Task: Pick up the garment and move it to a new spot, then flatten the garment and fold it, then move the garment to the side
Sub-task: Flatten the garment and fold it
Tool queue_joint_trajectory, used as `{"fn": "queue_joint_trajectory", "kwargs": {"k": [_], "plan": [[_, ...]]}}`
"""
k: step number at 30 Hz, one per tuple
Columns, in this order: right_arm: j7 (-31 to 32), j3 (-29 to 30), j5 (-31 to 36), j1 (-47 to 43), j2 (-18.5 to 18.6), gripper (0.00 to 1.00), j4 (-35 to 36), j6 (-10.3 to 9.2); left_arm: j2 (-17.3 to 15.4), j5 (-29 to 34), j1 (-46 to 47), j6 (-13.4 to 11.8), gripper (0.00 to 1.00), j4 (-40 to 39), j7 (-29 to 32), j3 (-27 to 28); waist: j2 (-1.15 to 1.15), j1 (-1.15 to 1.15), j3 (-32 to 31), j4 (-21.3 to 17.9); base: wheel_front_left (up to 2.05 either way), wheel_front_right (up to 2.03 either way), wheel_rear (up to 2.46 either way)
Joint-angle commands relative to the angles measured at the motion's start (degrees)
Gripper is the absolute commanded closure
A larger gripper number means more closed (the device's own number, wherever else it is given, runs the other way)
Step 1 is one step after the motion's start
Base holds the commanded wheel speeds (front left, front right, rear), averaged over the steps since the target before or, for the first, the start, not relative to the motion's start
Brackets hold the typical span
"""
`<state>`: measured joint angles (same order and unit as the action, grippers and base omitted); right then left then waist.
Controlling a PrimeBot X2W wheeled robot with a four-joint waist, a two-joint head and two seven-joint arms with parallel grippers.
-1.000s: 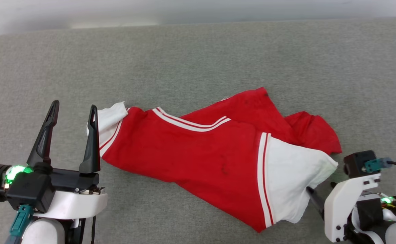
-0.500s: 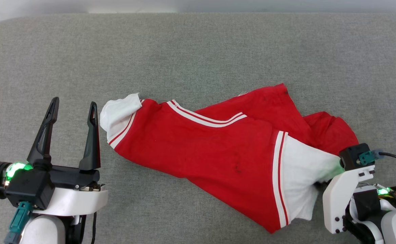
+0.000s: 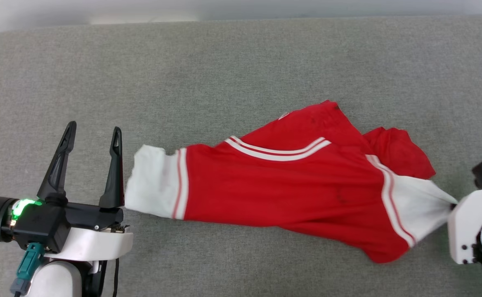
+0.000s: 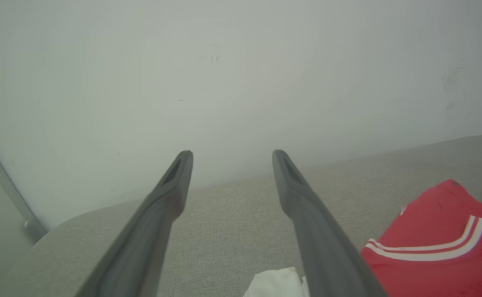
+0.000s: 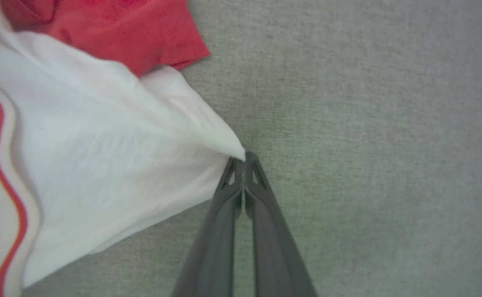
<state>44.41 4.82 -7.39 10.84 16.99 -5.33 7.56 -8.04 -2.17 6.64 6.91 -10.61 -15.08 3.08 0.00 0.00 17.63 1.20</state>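
The garment (image 3: 282,185), a red T-shirt with white sleeves and white-and-red striped trim, lies stretched left to right on the grey surface. My right gripper (image 5: 244,159) is shut on the tip of its right white sleeve (image 5: 100,165), which is pulled taut into a point. In the head view the right wrist mount (image 3: 472,222) covers those fingers at the right edge. My left gripper (image 3: 93,134) stands open beside the left white sleeve (image 3: 152,185), just left of it, with nothing between its fingers. The left wrist view shows the same open gripper (image 4: 230,159), with the garment (image 4: 439,247) at lower right.
The grey fabric surface (image 3: 224,74) spreads wide on all sides of the garment. Its back edge meets a pale wall (image 4: 241,74). A rounded corner of the surface (image 4: 55,235) shows at the left in the left wrist view.
My right gripper has shut on the right sleeve and pulled it rightward, stretching the garment out. The left sleeve has unrolled flat. The left gripper has stayed open in place.
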Motion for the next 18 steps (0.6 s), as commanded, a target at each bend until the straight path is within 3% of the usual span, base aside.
{"fn": "queue_joint_trajectory", "kwargs": {"k": [1, 6, 14, 15, 18], "plan": [[0.51, 0.68, 0.55, -0.42, 0.87, 1.0, -1.07, -0.14, -0.03, 0.26, 0.35, 0.1, 0.0, 0.13, -0.13, 0.04, 0.0, 0.0, -0.02, -0.19, 0.0, 0.0, 0.0], [1.52, 5.1, 1.53, -2.78, 2.46, 1.0, -3.75, -0.13, -0.04, 0.26, 0.24, 0.19, 0.0, 0.58, -0.12, -0.31, 0.0, 0.0, -0.11, -0.71, 0.0, 0.0, 0.0], [-3.27, 8.06, 2.65, -3.17, -1.99, 1.0, -8.94, -0.08, -0.33, 0.11, -0.35, 0.35, 0.0, 1.63, -0.12, -0.44, 0.0, 0.0, -0.77, -1.55, 0.0, 0.0, 0.0], [-5.3, 8.27, 2.92, -2.42, -2.32, 0.02, -8.79, -0.08, -0.42, 0.11, -0.47, 0.37, 0.0, 1.75, -0.13, -0.32, 0.0, 0.0, -1.01, -1.74, 0.0, 0.0, 0.0], [-11.28, 8.0, 2.31, -0.12, -3.59, 0.0, -7.98, -0.01, -0.61, -0.03, -0.89, 0.41, 0.0, 2.16, -0.12, 0.0, 0.0, 0.0, -2.03, -2.41, 0.0, 0.0, 0.0]]}}
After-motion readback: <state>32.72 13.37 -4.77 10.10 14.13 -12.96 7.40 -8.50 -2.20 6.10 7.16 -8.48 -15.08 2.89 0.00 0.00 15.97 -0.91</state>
